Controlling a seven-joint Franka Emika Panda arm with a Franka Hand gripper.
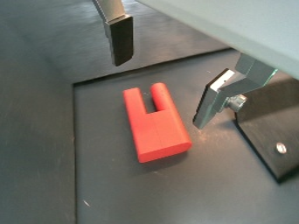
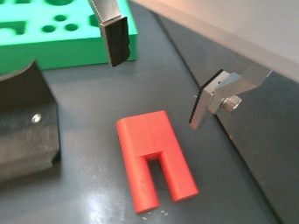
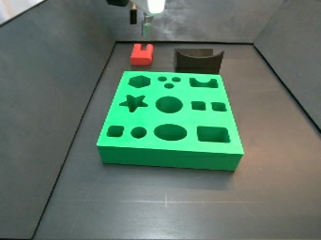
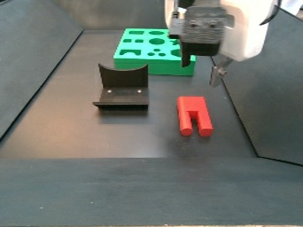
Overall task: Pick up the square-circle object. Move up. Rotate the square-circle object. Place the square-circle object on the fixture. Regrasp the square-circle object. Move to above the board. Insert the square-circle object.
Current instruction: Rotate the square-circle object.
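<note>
The square-circle object (image 1: 156,127) is a red block with two prongs at one end, one squared and one rounded. It lies flat on the dark floor beside the fixture (image 4: 122,86) and short of the board (image 4: 148,46). My gripper (image 1: 163,87) hangs open above it, one finger on each side and both clear of it. Both side views show the gripper (image 4: 201,69) held above the red piece (image 4: 194,115). Nothing is between the fingers. In a wrist view the green board (image 2: 59,31) and the fixture (image 2: 24,122) lie beyond one finger.
Sloping dark grey walls (image 3: 63,75) enclose the floor on all sides. One wall (image 4: 278,106) rises close to the red piece. The board (image 3: 170,117) fills the middle of the floor, with the fixture (image 3: 197,58) behind it.
</note>
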